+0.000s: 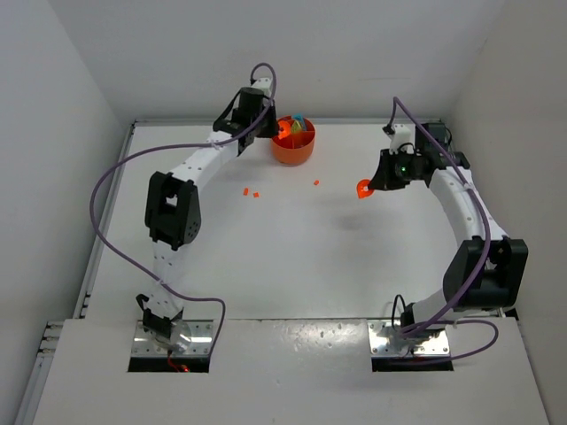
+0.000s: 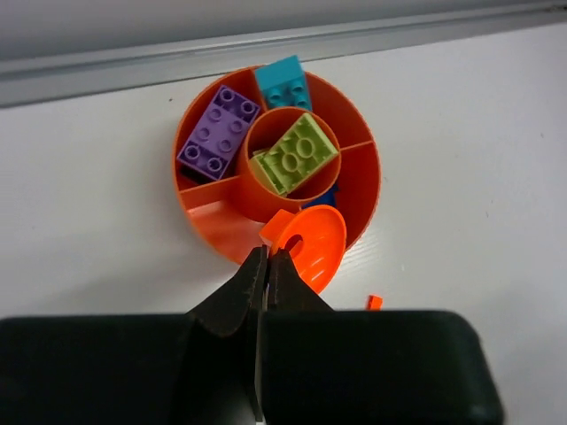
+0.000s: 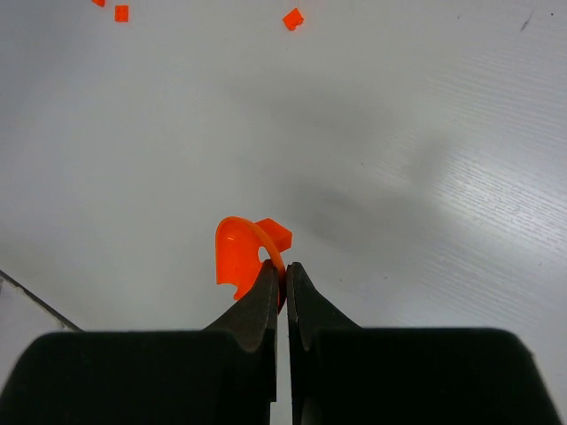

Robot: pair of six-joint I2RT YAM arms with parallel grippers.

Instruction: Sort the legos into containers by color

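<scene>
The round orange dish (image 1: pixel 292 155) stands at the far middle of the table. In the left wrist view the dish (image 2: pixel 211 223) holds a purple brick (image 2: pixel 218 133), a cyan brick (image 2: pixel 283 81), a lime green brick (image 2: pixel 297 153) in the centre cup and a blue piece (image 2: pixel 326 197). My left gripper (image 2: pixel 267 257) is shut on a rounded orange piece (image 2: pixel 317 243) at the dish's near rim. My right gripper (image 3: pixel 284 270) is shut on another rounded orange piece (image 3: pixel 232 252), held above the table to the right of the dish (image 1: pixel 364 188).
Small orange squares lie on the table in front of the dish (image 1: pixel 244 191) (image 1: pixel 255 193) (image 1: pixel 315 182). They also show in the right wrist view (image 3: pixel 121 13) (image 3: pixel 292 19). One small orange square (image 2: pixel 375 302) lies beside my left gripper. A wall runs behind the dish.
</scene>
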